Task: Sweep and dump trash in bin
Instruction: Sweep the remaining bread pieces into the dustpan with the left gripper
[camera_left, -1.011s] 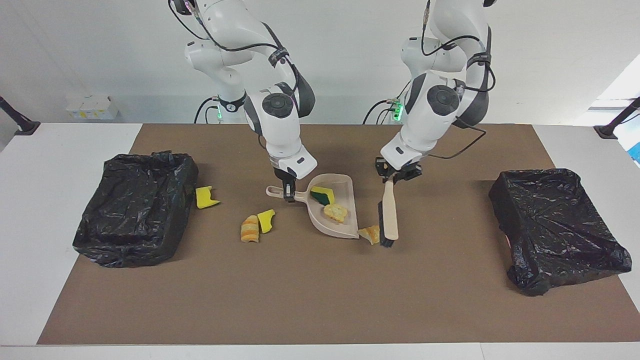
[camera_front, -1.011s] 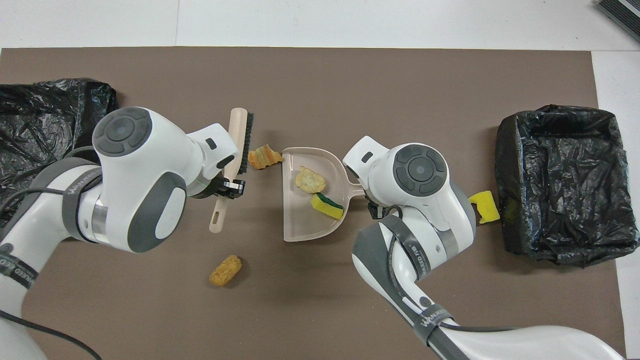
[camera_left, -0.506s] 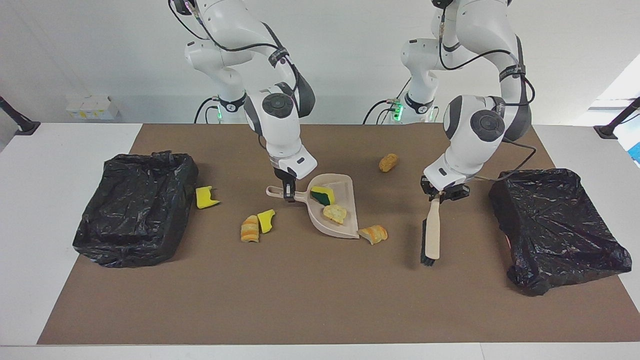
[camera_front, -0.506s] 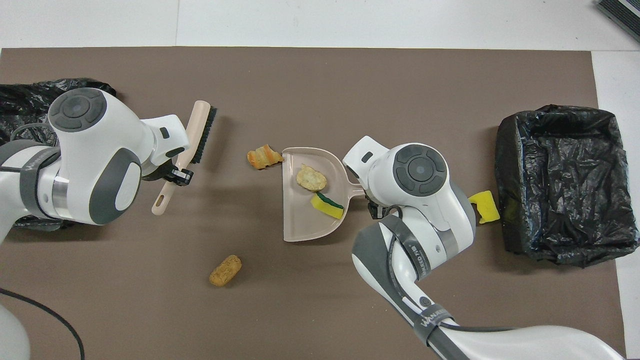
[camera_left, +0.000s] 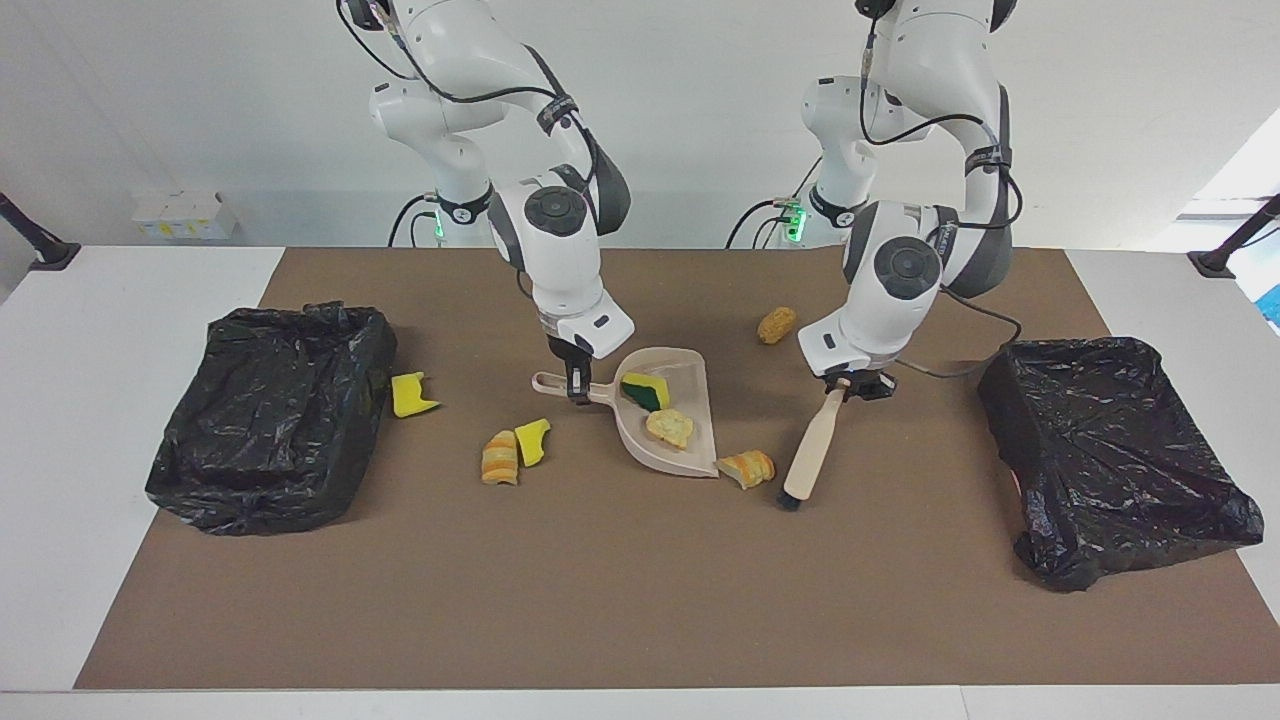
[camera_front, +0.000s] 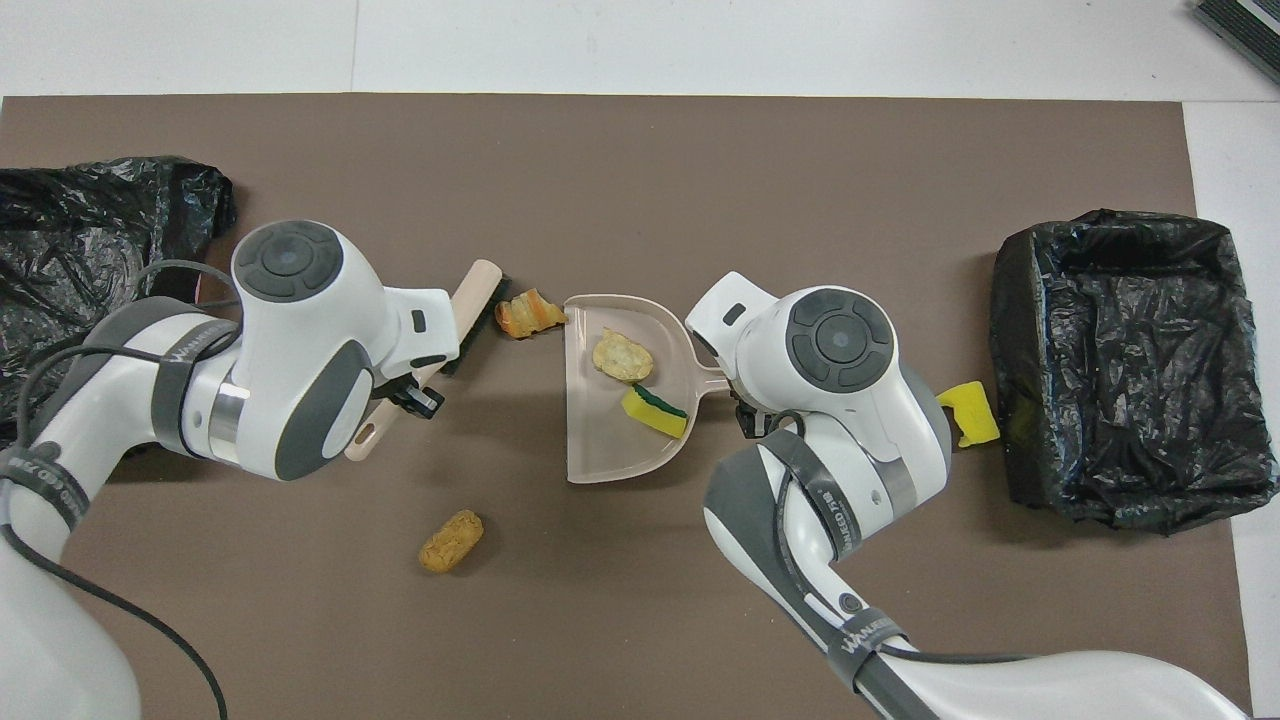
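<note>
My right gripper (camera_left: 578, 386) is shut on the handle of the beige dustpan (camera_left: 692, 384), which lies flat on the mat. A yellow-green sponge (camera_left: 645, 390) and a pale bread chunk (camera_left: 670, 427) lie in the pan (camera_front: 605, 450). My left gripper (camera_left: 858, 385) is shut on the handle of the beige brush (camera_left: 810, 445), which slants down with its bristles close beside a croissant piece (camera_left: 748, 467) at the pan's open lip. More trash lies loose: a croissant (camera_left: 500, 458) touching a yellow sponge (camera_left: 532, 441), another yellow sponge (camera_left: 412, 394), and a tan pastry (camera_left: 777, 324).
Two bins lined with black bags stand on the brown mat, one (camera_left: 270, 420) at the right arm's end, the other (camera_left: 1110, 450) at the left arm's end. The lone yellow sponge lies against the right arm's bin. The tan pastry (camera_front: 451, 540) sits nearer the robots than the brush.
My left arm swung the brush away toward its own bin, then back; the brush now slants with its bristles beside the croissant. The croissant, dustpan and right arm have not moved.
</note>
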